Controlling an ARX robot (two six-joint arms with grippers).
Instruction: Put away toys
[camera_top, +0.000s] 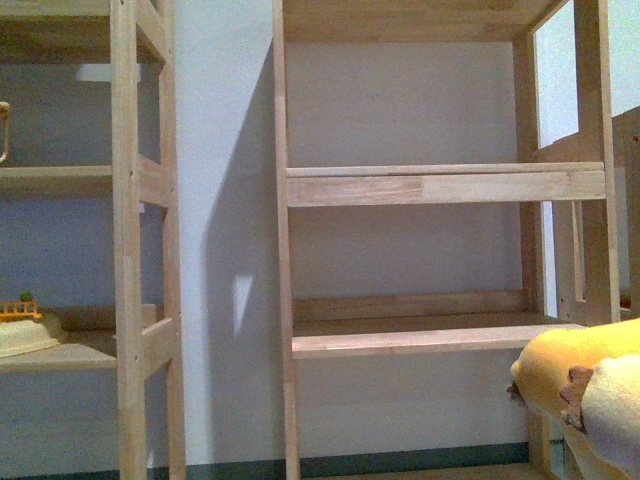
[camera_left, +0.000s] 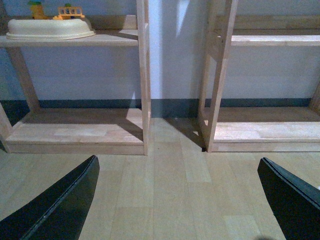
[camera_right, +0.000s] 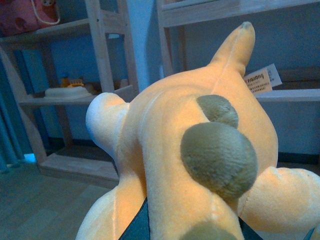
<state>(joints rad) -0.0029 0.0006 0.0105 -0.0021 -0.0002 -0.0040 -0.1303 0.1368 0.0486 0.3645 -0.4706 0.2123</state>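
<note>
The orange-yellow plush animal (camera_right: 170, 150) fills the right wrist view, with brown nubs, stubby limbs and a paper tag (camera_right: 261, 81). My right gripper (camera_right: 187, 232) is shut on the plush animal; only dark bits of its fingers show under the plush. In the front view the plush (camera_top: 585, 385) pokes in at the lower right, in front of the right wooden shelf unit (camera_top: 440, 340), its top about level with the lower shelf board. My left gripper (camera_left: 182, 200) is open and empty, its two black fingers (camera_left: 60, 205) spread wide above the wooden floor.
Two wooden shelf units stand against the wall, the left one (camera_top: 140, 340) with a cream tray of small toys (camera_top: 22, 330), which also shows in the left wrist view (camera_left: 47, 27). A pink bag (camera_right: 30, 15) sits on a high shelf. Floor boards (camera_left: 170, 170) lie before the shelves.
</note>
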